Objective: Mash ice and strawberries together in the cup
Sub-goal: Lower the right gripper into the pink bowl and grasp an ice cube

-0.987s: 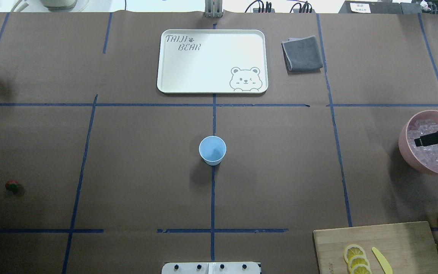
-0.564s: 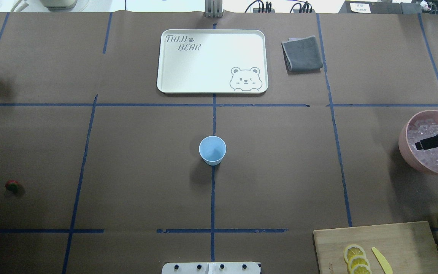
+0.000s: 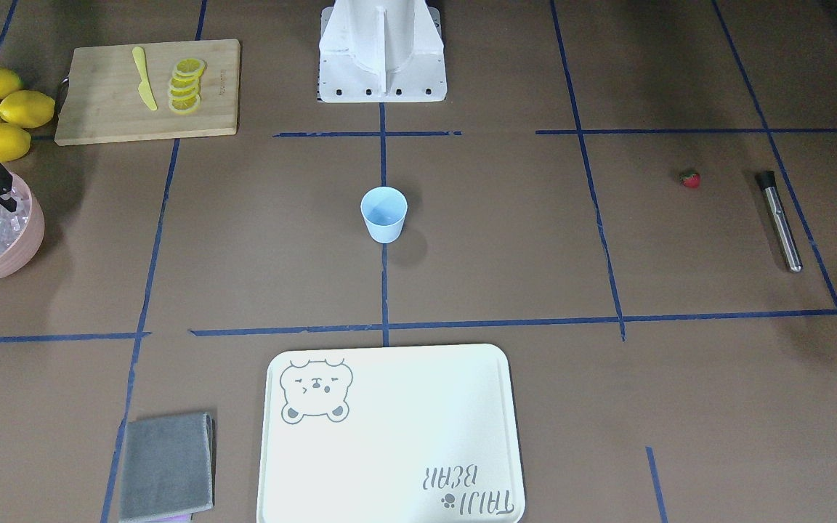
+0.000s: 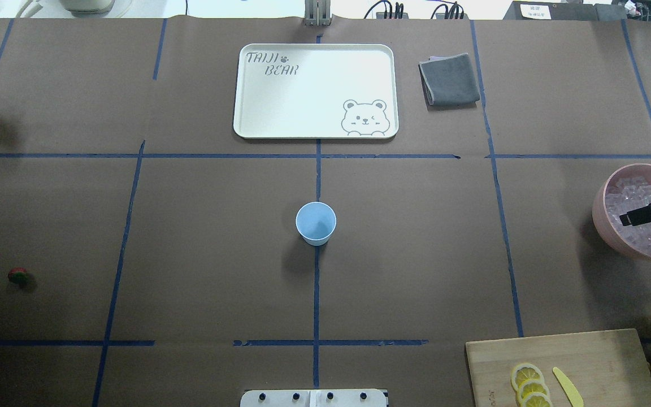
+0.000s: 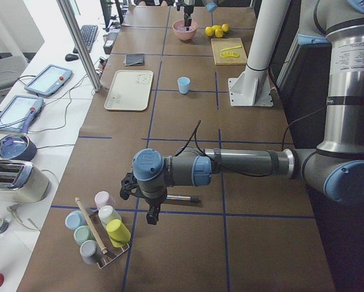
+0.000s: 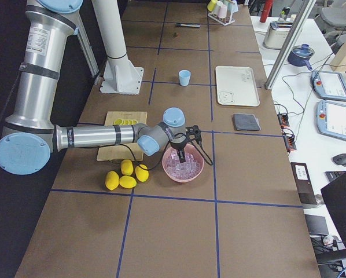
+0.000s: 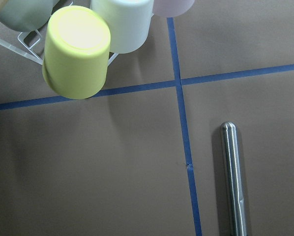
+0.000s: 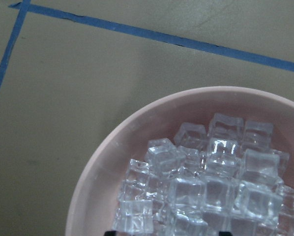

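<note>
The right arm (image 6: 98, 136) stretches out low and level, and the right gripper (image 6: 186, 149) points down with its fingers apart. The left arm (image 5: 249, 163) is level too. The left gripper (image 5: 147, 207) points down, and I cannot tell its state.

Right gripper (image 6: 187, 147) now slightly nearer the robot; over the ice (image 4: 645, 237)

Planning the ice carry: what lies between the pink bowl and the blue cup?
Nothing stands there: in the overhead view only bare table cover, crossed by one blue tape line, separates the pink bowl from the cup.
</note>
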